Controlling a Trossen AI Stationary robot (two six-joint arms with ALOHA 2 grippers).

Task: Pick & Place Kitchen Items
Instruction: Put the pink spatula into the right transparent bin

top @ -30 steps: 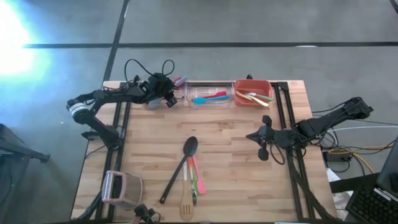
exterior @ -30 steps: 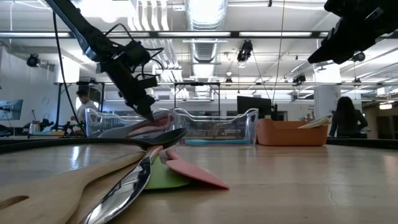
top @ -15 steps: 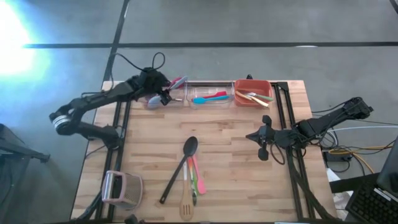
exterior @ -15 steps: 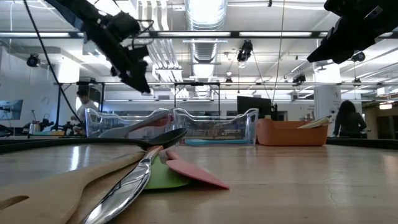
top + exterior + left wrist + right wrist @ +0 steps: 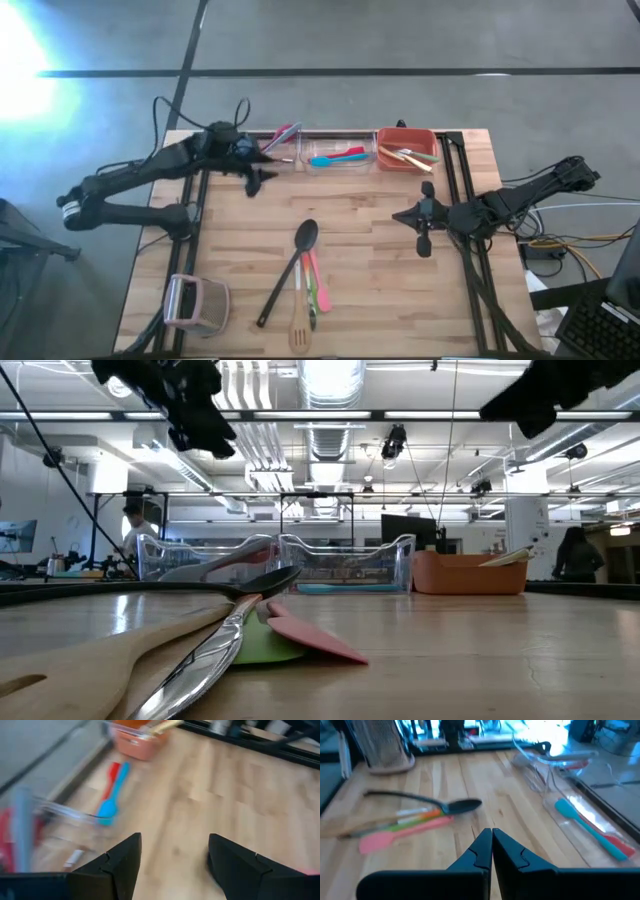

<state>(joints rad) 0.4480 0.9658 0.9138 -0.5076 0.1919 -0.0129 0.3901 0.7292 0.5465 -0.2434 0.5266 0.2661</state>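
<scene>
Several slim utensils lie flat in a bundle at the table's middle: a black spoon (image 5: 291,268), a pink spatula (image 5: 402,834), a green one and a wooden spoon (image 5: 298,331). More utensils lie in the bins along the far edge: red and grey ones (image 5: 283,132), teal and red ones (image 5: 337,156), pale ones in the orange bin (image 5: 405,152). My left gripper (image 5: 258,173) hovers open and empty just in front of the left clear bin, high above the table (image 5: 205,435). My right gripper (image 5: 421,226) waits shut and empty at the table's right side (image 5: 492,832).
A boxy pinkish-white handled object (image 5: 195,303) stands at the near left corner. Two clear bins (image 5: 338,147) and the orange bin line the far edge. Bare wood (image 5: 380,290) lies between the utensil bundle and my right arm. People stand in the room beyond the table.
My left gripper has risen from the left clear bin and drawn back toward the table's near edge, ending empty above the table. The red and grey utensils stay in that bin.
</scene>
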